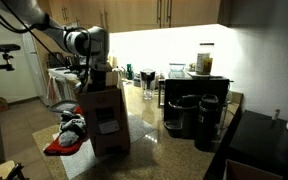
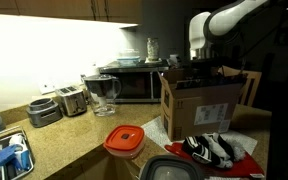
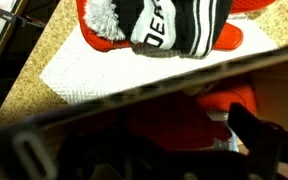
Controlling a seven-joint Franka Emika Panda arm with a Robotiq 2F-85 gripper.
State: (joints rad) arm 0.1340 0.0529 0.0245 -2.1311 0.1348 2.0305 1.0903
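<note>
My gripper hangs in the open top of a brown cardboard box on the speckled counter, seen in both exterior views; its tips are hidden behind the flaps. The jaws stand open with nothing between them. In the wrist view one dark finger shows low on the right, over a red object inside the shadowed box. Just outside the box wall lies a black and white knit hat with a pom-pom on something red on a white cloth. The hat sits beside the box.
A coffee maker stands on the counter near the box. A red-lidded container, a glass pitcher, a toaster and a microwave line the counter. A sink is at the near corner.
</note>
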